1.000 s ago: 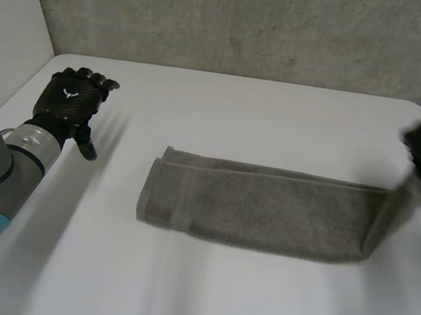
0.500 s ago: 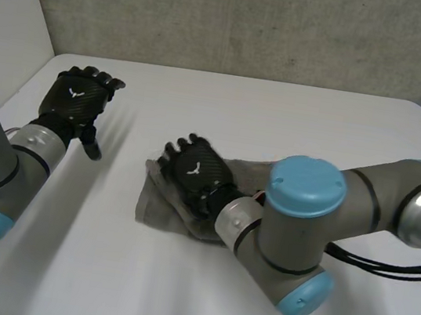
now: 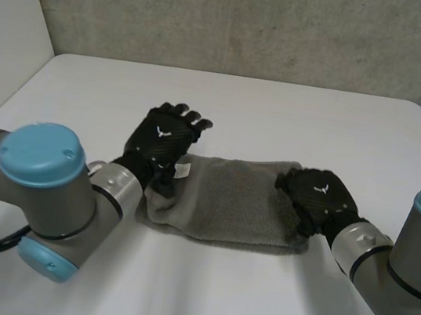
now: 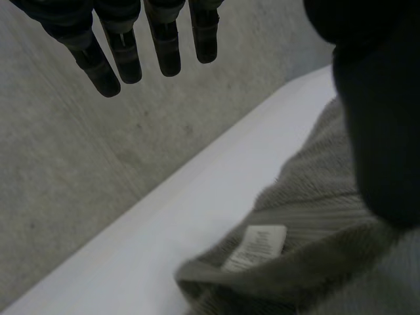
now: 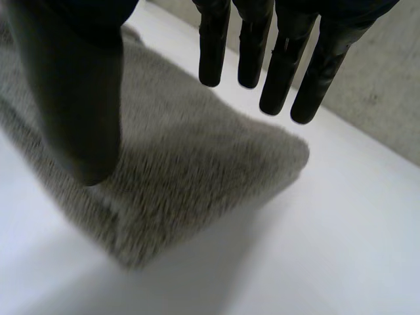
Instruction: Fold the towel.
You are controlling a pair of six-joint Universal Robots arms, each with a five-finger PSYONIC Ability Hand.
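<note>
- Since your right hand (image 3: pixel 317 199) swept across a moment ago, the towel (image 3: pixel 224 199) lies about half as long, doubled on the tabletop (image 3: pixel 279 120) between both hands.
- That hand has drawn back to the folded end; its fingers (image 5: pixel 279 72) hang straight and spread, holding nothing, cloth just beneath them.
- Your left hand (image 3: pixel 163 136) has come in over the end with the label (image 4: pixel 256 246), fingers (image 4: pixel 167 56) straight, gripping nothing.
- One fold looks done; another may follow.

Towel (image 3: pixel 227 204): plain grey-brown terry with a ribbed band; label (image 4: pixel 256 246) white.
Table (image 3: pixel 280 112): plain white.
Wall (image 3: pixel 254 21): mottled grey concrete.
Left hand (image 3: pixel 164 136), right hand (image 3: pixel 319 197): black, small white emblem on each back.
Arms (image 3: pixel 42 172): grey, light-blue caps.
</note>
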